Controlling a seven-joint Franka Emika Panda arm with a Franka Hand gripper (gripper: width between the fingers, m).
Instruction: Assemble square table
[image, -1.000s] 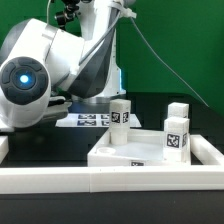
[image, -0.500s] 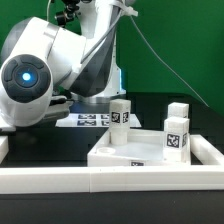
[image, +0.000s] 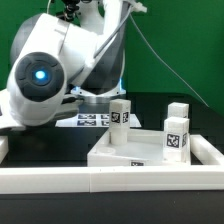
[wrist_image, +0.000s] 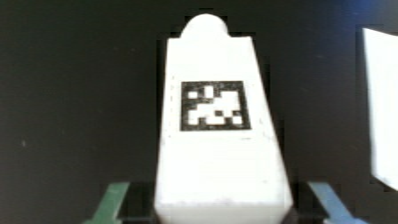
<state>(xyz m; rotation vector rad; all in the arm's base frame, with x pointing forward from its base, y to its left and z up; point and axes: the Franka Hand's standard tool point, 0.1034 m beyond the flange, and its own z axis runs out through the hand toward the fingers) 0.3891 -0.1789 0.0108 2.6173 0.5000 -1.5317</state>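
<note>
In the wrist view a white leg peg (wrist_image: 217, 120) with a black-and-white tag lies on the black board between my gripper's (wrist_image: 217, 206) fingers. The leg is held between the fingertips, the green one (wrist_image: 121, 200) and the blue one (wrist_image: 324, 200), with the gripper closed on it. In the exterior view the square table top (image: 150, 157) lies at the front right. Three tagged legs stand upright on it: one at the back left (image: 121, 116), one at the front right (image: 177, 135) and one behind that (image: 180, 108). The arm hides the gripper there.
The arm's bulky white body (image: 50, 70) fills the exterior view's left. The marker board (image: 92, 120) lies behind the table top. A long white rail (image: 90, 182) borders the black board in front. A white edge (wrist_image: 381, 100) shows beside the leg in the wrist view.
The arm has swung toward the exterior view's right, and its blue-lit joint has moved with it. The table top and the three upright legs have not moved.
</note>
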